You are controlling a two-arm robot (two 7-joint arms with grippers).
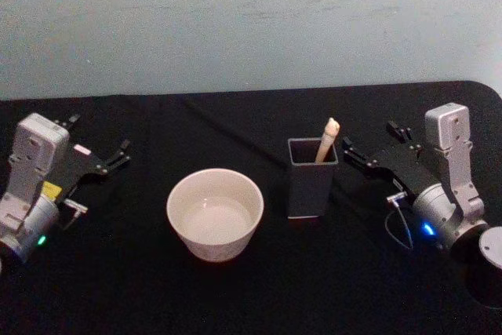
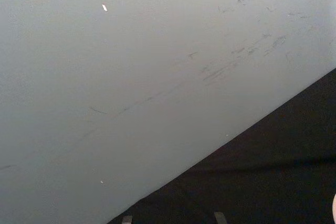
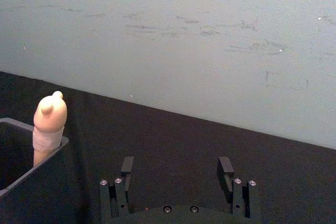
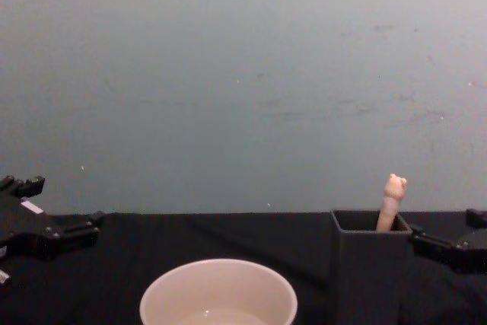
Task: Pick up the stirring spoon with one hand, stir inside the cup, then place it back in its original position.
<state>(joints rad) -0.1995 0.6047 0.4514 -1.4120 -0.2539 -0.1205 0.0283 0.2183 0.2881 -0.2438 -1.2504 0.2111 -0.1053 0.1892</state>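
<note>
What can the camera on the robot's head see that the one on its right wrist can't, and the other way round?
The head view alone takes in the cream cup, the whole dark holder, and both arms: the left gripper far from the cup, the right gripper beside the holder. The right wrist view alone shows, close up, the right gripper's two fingers spread open over bare black table. Both views share the stirring spoon, its handle sticking out of the holder, plus the black table and the pale wall behind.

Dim, even light leaves the black table [image 1: 235,288] nearly featureless, with soft focus throughout and a faint sheen inside the cup [image 1: 214,213].
</note>
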